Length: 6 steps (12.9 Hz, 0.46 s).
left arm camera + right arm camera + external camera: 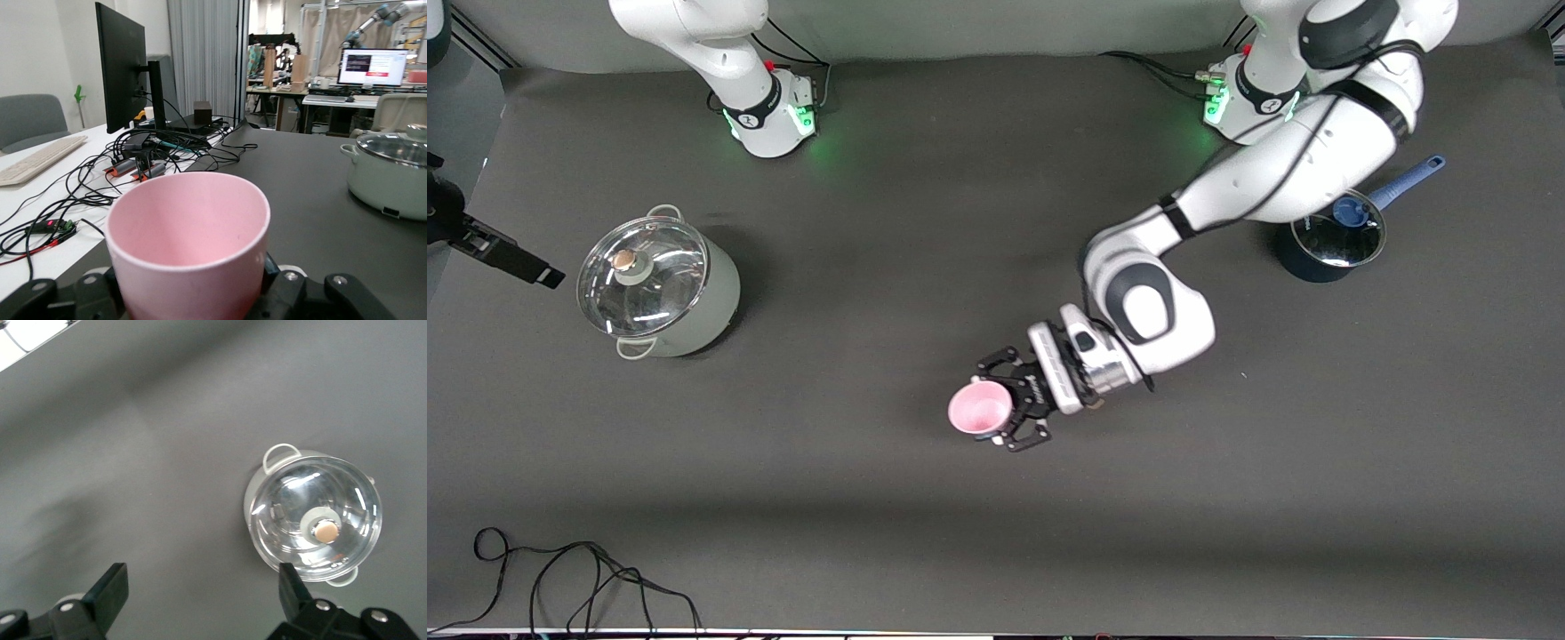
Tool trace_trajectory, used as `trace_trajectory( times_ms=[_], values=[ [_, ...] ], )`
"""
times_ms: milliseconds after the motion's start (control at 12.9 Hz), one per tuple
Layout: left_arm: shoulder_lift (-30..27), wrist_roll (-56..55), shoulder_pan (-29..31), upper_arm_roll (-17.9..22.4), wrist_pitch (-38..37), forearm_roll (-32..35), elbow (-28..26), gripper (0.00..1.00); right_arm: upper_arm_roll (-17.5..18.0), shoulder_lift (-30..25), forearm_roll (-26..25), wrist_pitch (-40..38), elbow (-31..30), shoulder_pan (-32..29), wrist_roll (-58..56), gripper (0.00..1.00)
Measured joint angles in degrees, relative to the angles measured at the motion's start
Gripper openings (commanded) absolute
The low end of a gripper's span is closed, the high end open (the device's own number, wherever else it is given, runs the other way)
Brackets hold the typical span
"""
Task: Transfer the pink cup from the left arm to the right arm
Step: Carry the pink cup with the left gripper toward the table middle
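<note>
Pink cup (pixel 980 407), centre frame: pinched by left gripper (pixel 1021 400), awaiting handover; right gripper (pixel 511 258), spread at left edge, must approach it.

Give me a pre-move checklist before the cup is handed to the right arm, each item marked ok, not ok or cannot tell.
1. Left gripper shut on the pink cup: ok.
2. Cup's inside free of contents, seen in the left wrist view: ok.
3. Right gripper open to receive: ok, fingers spread wide in its wrist view.
4. Right gripper near the cup: not ok; it is above the table by the lidded grey-green pot, toward the right arm's end.
5. Table between pot and cup free of things: ok.
6. Blue saucepan out of the handover path: ok, it sits under the left arm, near that arm's base.
</note>
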Motion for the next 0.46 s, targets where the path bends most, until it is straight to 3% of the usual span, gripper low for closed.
trace_trajectory(
  times_ms=[232,465],
  values=[
    [-0.6,-7.2,-9.8,0.0,11.8,0.1,7.5,0.0,0.3,2.3,0.1,0.0,4.0,5.4,7.5,1.0],
    [-1.1,-11.6,-15.8,0.4,16.7,0.1,11.2,0.0,0.5,7.1,0.7,0.1,10.3,11.6,16.6,1.0]
  ],
)
